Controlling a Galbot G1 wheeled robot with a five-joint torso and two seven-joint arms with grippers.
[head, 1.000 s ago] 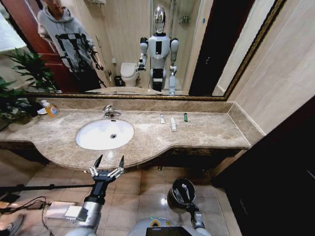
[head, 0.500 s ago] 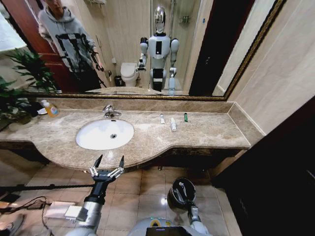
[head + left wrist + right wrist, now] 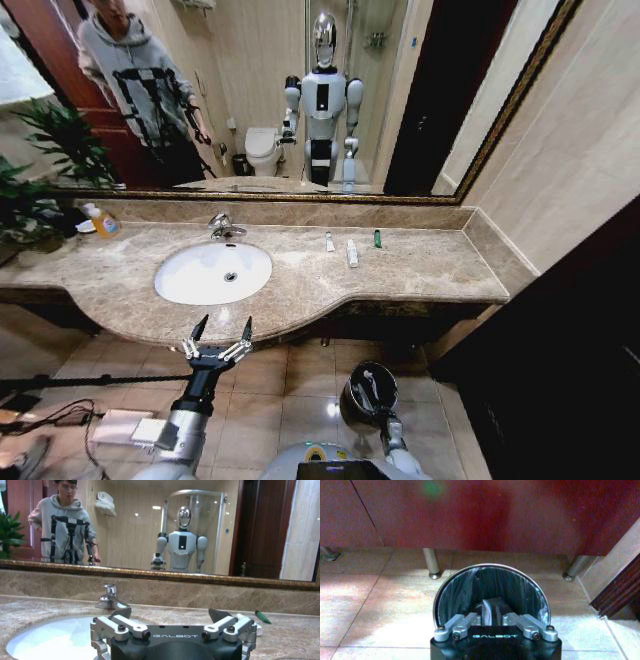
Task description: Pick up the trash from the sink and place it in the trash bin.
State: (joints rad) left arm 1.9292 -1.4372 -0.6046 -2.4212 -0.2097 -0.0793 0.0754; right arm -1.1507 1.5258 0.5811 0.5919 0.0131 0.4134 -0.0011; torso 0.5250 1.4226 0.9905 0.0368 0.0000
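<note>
The right tool blocks the middle of the trash bin, so its bottom stays hidden. On the counter, the small toiletries are too tiny to tell apart. The sink is wholly in the head view.

Warm indoor light, fisheye-bent edges, blurry wrist views.

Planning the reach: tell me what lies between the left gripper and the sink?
Head view: bare marble countertop edge separates left gripper from sink.
</note>
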